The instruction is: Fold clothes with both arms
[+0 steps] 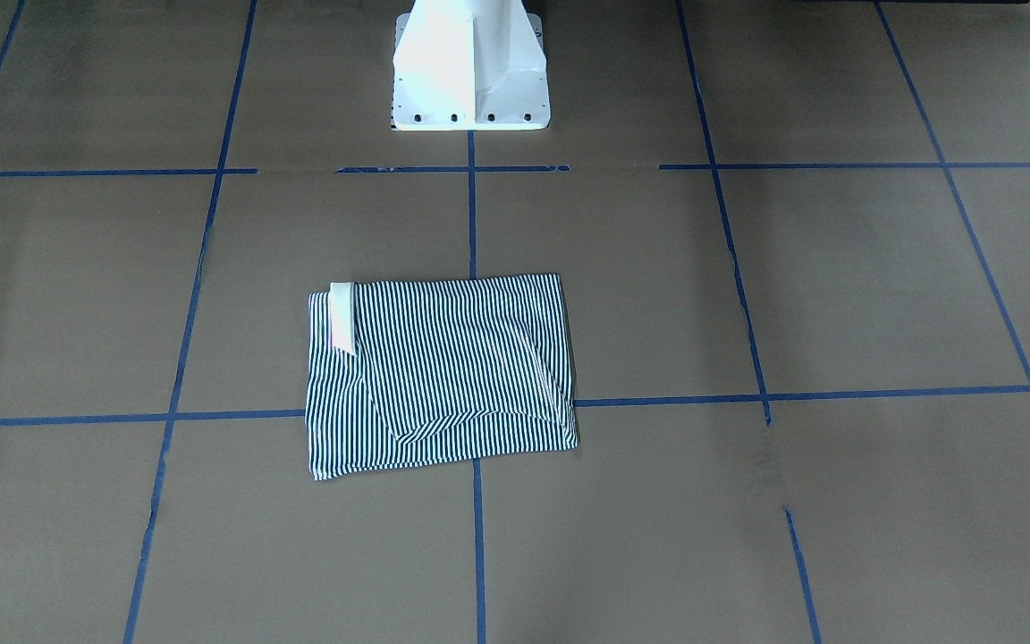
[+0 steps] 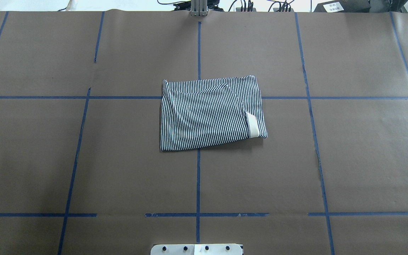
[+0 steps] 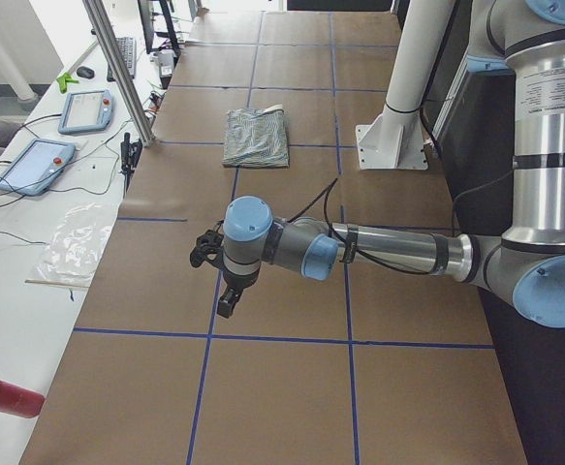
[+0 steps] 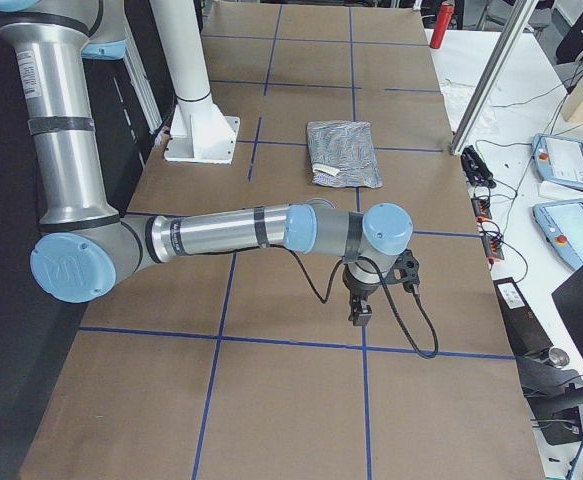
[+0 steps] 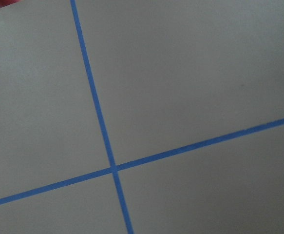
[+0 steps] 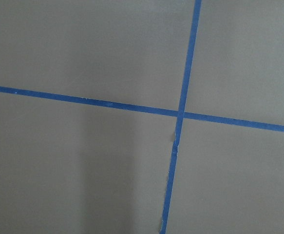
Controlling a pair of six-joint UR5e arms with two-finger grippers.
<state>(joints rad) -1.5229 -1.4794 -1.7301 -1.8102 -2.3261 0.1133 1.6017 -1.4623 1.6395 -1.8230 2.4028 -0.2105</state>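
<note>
The striped polo shirt (image 1: 439, 376) lies folded into a flat rectangle at the middle of the table, with a strip of its cream collar (image 1: 341, 317) showing at one end. It also shows in the overhead view (image 2: 207, 113) and in both side views (image 3: 256, 136) (image 4: 343, 152). Both arms are away from it, toward the table's ends. My left gripper (image 3: 226, 302) points down above bare paper. My right gripper (image 4: 359, 312) does the same at the other end. I cannot tell whether either is open or shut. The wrist views show only paper and tape, and a bit of something red in the left one.
Brown paper with a blue tape grid (image 2: 198, 177) covers the table. The white pedestal base (image 1: 470, 72) stands at the robot's side. Off the far edge are teach pendants (image 3: 88, 109), an aluminium post (image 3: 117, 68), cables and a red cylinder (image 3: 6, 395).
</note>
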